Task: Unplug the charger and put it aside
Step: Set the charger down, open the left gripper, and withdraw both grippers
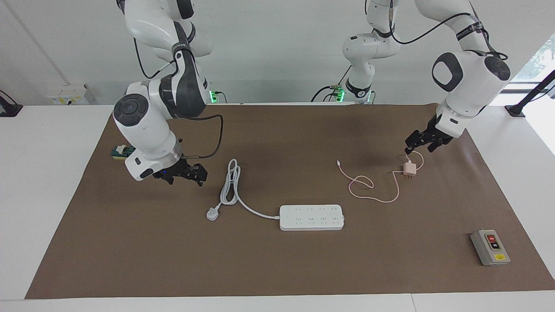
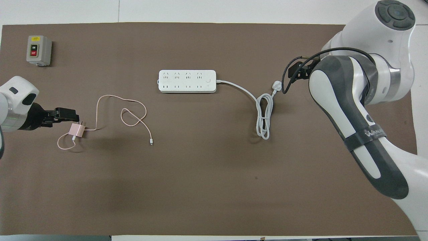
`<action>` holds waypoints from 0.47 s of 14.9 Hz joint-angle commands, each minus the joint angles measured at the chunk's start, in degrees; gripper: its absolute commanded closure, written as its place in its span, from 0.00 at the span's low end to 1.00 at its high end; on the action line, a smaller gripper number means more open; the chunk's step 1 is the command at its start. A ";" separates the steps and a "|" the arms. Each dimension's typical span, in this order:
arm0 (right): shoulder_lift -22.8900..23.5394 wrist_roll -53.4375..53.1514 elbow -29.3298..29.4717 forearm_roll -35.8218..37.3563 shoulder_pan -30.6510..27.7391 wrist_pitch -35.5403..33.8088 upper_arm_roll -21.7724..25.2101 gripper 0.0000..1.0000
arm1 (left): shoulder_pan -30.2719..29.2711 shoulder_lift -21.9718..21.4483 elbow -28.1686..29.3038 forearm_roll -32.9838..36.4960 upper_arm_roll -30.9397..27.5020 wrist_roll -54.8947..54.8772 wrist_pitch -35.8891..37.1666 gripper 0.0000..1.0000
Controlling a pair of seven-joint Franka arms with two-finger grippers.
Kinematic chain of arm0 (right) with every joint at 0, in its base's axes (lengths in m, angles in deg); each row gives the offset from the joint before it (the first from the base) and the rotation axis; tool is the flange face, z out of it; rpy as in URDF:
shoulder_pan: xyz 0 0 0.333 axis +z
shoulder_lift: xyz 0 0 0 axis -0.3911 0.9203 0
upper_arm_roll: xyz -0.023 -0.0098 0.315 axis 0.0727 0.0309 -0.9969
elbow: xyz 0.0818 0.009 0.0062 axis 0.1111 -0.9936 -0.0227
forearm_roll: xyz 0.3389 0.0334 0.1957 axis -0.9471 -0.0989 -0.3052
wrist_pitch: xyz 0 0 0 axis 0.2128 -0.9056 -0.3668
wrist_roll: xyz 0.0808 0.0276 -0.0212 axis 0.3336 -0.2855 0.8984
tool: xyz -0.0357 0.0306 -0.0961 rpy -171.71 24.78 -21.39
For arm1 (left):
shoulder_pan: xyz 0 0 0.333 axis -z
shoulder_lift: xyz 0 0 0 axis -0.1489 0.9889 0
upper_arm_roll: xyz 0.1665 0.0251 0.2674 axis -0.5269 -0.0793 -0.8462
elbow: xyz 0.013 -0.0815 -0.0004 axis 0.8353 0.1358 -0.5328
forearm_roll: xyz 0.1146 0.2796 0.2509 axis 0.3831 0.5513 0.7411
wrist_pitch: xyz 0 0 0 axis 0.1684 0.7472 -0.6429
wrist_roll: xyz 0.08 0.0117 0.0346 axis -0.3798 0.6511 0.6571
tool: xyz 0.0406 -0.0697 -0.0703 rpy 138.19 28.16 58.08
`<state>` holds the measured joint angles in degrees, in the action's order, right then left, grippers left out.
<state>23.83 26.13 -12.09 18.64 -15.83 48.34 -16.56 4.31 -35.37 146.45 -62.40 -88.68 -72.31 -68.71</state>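
The charger [image 1: 409, 169] [image 2: 77, 130], a small pale pink cube, lies on the brown mat toward the left arm's end, free of the white power strip [image 1: 311, 216] [image 2: 187, 81]. Its thin pink cable [image 1: 368, 187] [image 2: 134, 117] loops across the mat toward the strip. My left gripper [image 1: 421, 145] [image 2: 69, 115] hangs well above the charger, open and holding nothing. My right gripper [image 1: 185, 174] [image 2: 297, 71] hovers over the mat toward the right arm's end, beside the strip's coiled white cord [image 1: 230, 182] [image 2: 264, 117], with nothing in it.
The strip's white plug [image 1: 212, 213] [image 2: 277, 85] lies loose on the mat. A grey switch box [image 1: 490, 247] [image 2: 38, 50] stands farthest from the robots at the left arm's end. A green block [image 1: 123, 151] sits partly hidden by the right arm.
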 commanded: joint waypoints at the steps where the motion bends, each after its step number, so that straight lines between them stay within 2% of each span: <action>1: -4.26 3.59 -2.48 1.33 -2.18 -3.24 -0.75 0.00 | -0.93 -0.96 -5.15 -0.08 0.30 -1.00 6.65 0.00; 4: -7.42 4.48 -2.57 2.99 -2.80 -7.56 -0.75 0.00 | -0.93 -1.83 -11.91 3.16 0.30 0.14 16.82 0.00; 7: -10.76 4.48 -2.92 3.35 -3.07 -8.27 -0.75 0.00 | -0.76 -2.45 -17.46 5.80 0.47 1.46 25.10 0.00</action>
<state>16.81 29.36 -12.43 20.86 -17.84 40.10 -16.54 4.28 -37.48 133.04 -58.93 -88.84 -71.95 -49.34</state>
